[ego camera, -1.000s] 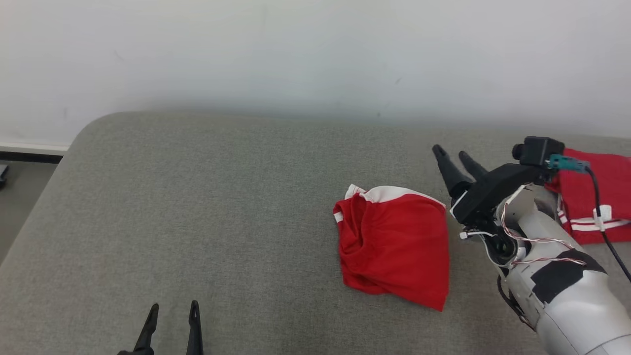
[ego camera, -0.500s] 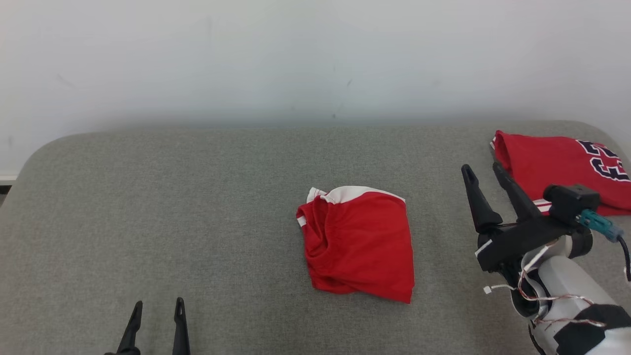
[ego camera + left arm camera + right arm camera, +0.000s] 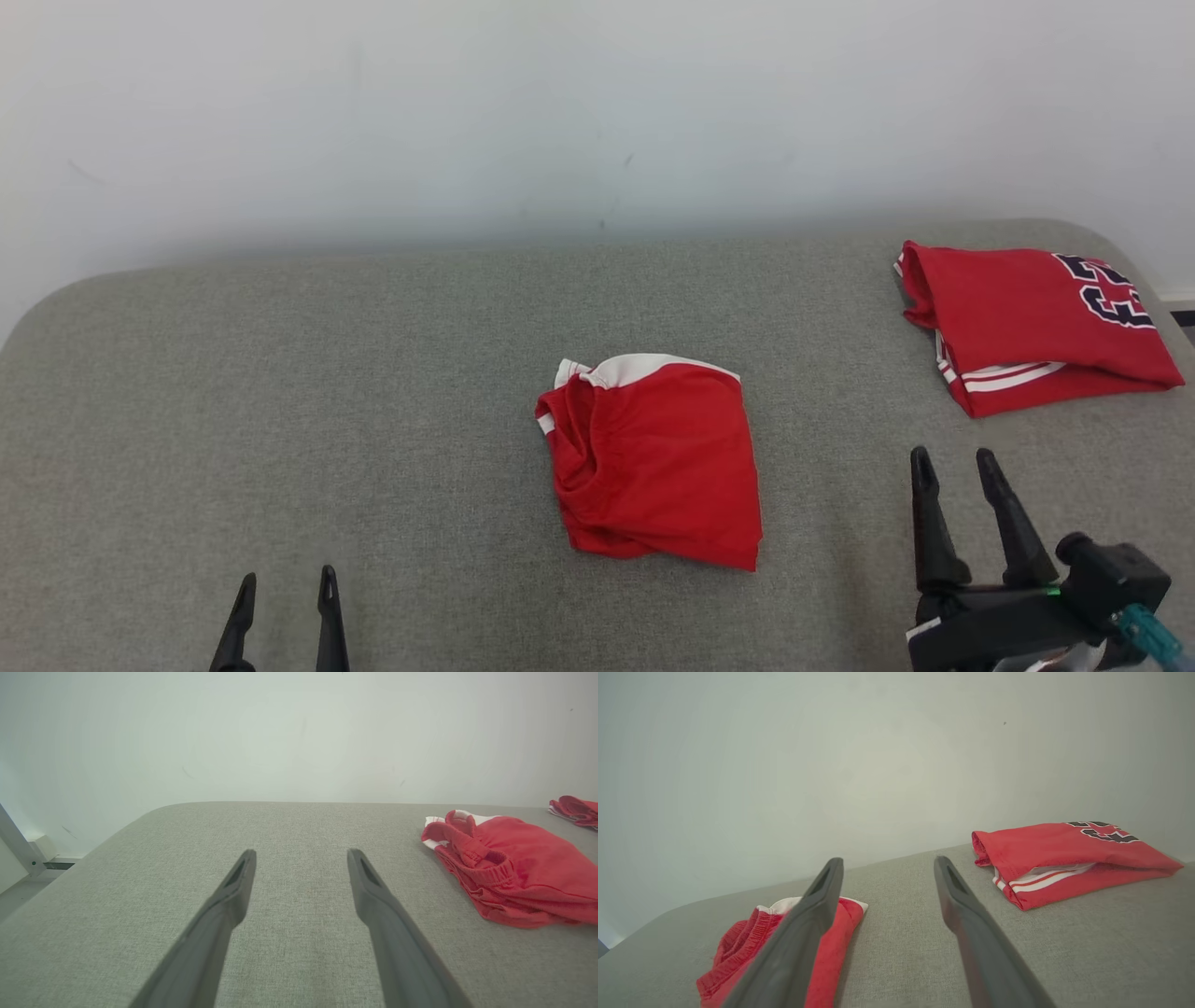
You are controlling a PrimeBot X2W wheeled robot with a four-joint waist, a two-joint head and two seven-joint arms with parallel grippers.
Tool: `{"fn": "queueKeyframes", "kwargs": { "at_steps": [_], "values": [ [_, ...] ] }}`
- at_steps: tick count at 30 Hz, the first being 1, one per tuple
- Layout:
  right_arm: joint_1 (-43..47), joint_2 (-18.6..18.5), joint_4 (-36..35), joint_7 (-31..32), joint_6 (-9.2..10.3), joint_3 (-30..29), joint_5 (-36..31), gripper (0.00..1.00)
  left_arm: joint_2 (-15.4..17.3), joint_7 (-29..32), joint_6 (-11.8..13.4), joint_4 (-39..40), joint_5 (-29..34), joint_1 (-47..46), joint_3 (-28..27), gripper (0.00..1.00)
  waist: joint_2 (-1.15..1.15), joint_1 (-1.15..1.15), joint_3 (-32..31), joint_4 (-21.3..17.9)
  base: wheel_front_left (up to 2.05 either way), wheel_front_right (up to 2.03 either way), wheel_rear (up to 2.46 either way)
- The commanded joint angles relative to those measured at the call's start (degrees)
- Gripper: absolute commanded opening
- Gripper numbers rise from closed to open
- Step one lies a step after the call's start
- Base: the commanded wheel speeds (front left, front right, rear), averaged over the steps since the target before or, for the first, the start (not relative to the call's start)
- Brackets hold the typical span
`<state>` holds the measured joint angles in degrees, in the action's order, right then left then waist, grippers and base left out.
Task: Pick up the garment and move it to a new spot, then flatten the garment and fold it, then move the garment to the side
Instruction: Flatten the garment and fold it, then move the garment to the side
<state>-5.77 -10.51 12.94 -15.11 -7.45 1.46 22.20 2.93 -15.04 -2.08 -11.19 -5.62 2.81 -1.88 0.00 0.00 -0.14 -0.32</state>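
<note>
In the head view, the red shorts (image 3: 653, 462) lay folded into a compact bundle near the middle of the grey fabric-covered counter (image 3: 327, 392), white waistband trim toward the far edge. A folded red jersey (image 3: 1018, 322) with dark numerals sat at the far right corner, well apart from the shorts. The left gripper (image 3: 287, 576) showed at the near edge toward the left, fingers apart and holding nothing. The right gripper (image 3: 953, 457) stood near the near right corner, its fingers spread and empty, on the near side of the jersey and to the right of the shorts, touching neither. In the left wrist view, the left gripper (image 3: 302, 854) had its two dark fingers wide apart over bare counter (image 3: 140, 882), with the shorts (image 3: 523, 868) off to the right and a bit of the jersey (image 3: 577, 809) beyond them at the frame's edge. In the right wrist view, the right gripper (image 3: 888, 861) was likewise spread above the counter (image 3: 1087, 952); its left finger overlapped the shorts (image 3: 738, 956) in the frame, and the jersey (image 3: 1064, 854) lay to the right by the far edge.
</note>
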Motion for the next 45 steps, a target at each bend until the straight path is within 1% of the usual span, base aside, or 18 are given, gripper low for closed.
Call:
{"fn": "queueKeyframes", "kwargs": {
  "at_steps": [1,5,6,8,12,18,22,42,45],
  "values": [
    [1.9,1.7,-1.0,0.0,-0.01,-0.8,-1.5,1.00,-0.1,-0.2,0.0,0.0,0.1,0.7,0.2,1.00,0.00,0.00,0.0,-0.1,0.00,0.00,0.00],
    [4.9,4.3,-2.0,0.0,-0.01,-1.5,-3.9,1.00,-0.1,-0.2,0.4,0.0,0.2,1.0,1.0,1.00,0.00,0.00,-0.1,-0.3,0.00,0.00,0.00],
    [5.7,5.5,-2.7,0.0,-0.01,-1.7,-4.6,1.00,-0.1,-0.2,0.3,-0.1,0.5,1.1,1.2,1.00,0.00,0.00,-0.2,-0.3,0.00,0.00,0.00],
    [6.6,6.1,-3.1,0.0,-0.01,-0.7,-5.9,1.00,-0.1,-0.2,0.1,-0.2,0.7,1.2,1.4,1.00,0.00,0.00,-0.3,-0.2,0.00,0.00,0.00],
    [8.1,6.9,-3.3,0.0,-0.01,-0.8,-6.7,1.00,-0.1,-0.2,-0.2,-0.4,1.2,1.3,1.6,1.00,0.00,0.00,-0.4,0.3,0.00,0.00,0.00],
    [8.9,7.4,-2.9,0.0,-0.01,-0.4,-7.4,1.00,-0.1,-0.2,-0.4,-0.3,1.8,1.7,1.9,1.00,0.00,0.00,-0.7,0.9,0.00,0.00,0.00],
    [9.3,7.4,-2.5,0.0,-0.01,0.2,-9.1,1.00,-0.1,-0.2,-0.5,-0.4,2.1,1.8,2.0,1.00,0.00,0.00,-0.9,1.3,0.00,0.00,0.00],
    [9.3,7.7,-1.4,0.0,-0.01,1.1,-8.8,1.00,-0.1,-0.2,0.0,-0.6,1.4,2.0,1.8,1.00,0.00,0.00,-1.0,1.2,0.00,0.00,0.00],
    [9.2,7.7,-1.3,0.0,-0.01,1.1,-8.8,1.00,-0.1,-0.2,0.4,-0.2,1.2,2.4,2.2,1.00,0.00,0.00,-1.0,1.1,0.00,0.00,0.00]
  ]
}}
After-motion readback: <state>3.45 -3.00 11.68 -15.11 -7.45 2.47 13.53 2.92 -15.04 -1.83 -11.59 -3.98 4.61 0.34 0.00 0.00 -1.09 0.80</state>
